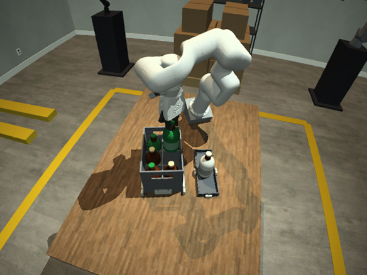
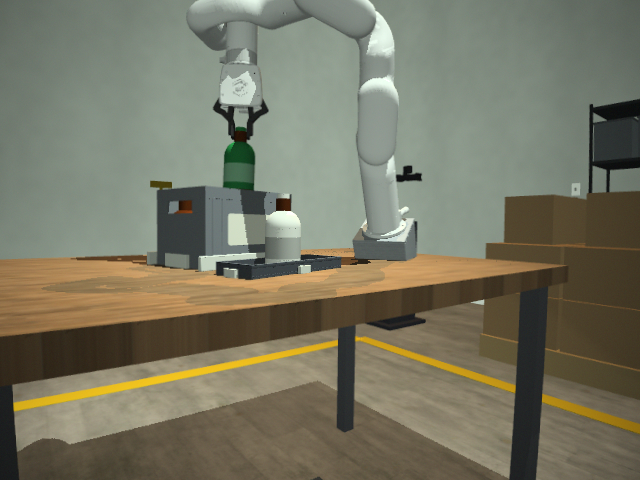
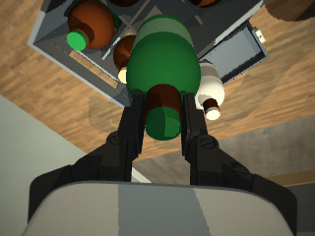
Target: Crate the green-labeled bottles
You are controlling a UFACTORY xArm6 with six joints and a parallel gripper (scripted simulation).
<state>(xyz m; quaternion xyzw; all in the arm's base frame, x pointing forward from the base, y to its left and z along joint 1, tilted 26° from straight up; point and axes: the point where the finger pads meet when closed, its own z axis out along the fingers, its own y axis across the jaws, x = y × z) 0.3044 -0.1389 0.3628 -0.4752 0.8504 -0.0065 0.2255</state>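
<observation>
My gripper (image 1: 171, 123) (image 2: 240, 135) (image 3: 163, 105) is shut on the neck of a large green bottle (image 1: 170, 140) (image 2: 239, 162) (image 3: 163, 64) with a pale green label. The bottle is upright over the crate's middle right cell, its base about level with the rim. The grey crate (image 1: 147, 182) (image 2: 180, 240) also holds a green bottle (image 1: 153, 144) at back left, a brown cream-capped one (image 1: 152, 157) in front of it, a brown green-capped one (image 1: 151, 166) (image 3: 94, 25) at front left and a brown cream-capped one (image 1: 171, 165) (image 3: 125, 51) at front right.
The dark tray (image 1: 206, 185) (image 2: 279, 269) (image 3: 238, 49) lies right of the crate. A white bottle (image 1: 206, 166) (image 2: 282, 232) (image 3: 211, 88) stands upright on it. The crate cell in front of the held bottle holds a brown cream-capped bottle. Dividers and crate walls surround the cells.
</observation>
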